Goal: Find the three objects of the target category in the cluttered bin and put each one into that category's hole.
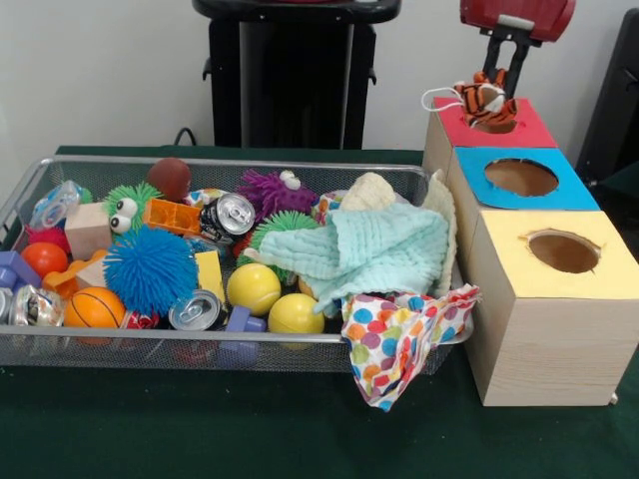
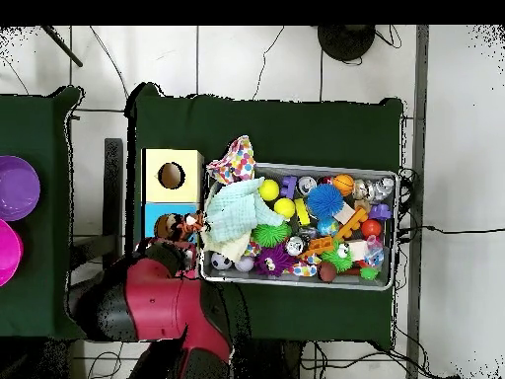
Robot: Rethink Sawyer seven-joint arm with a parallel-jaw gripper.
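The wire bin point(image 1: 60, 344) stood left of the wooden box point(image 1: 519, 319), full of balls, cans and cloths — a spotted cloth point(image 1: 399, 344) draped over its corner. Above the box's blue section, the hand point(image 1: 502, 80) was closed on a tiger toy point(image 1: 484, 98) — just beside the opening.
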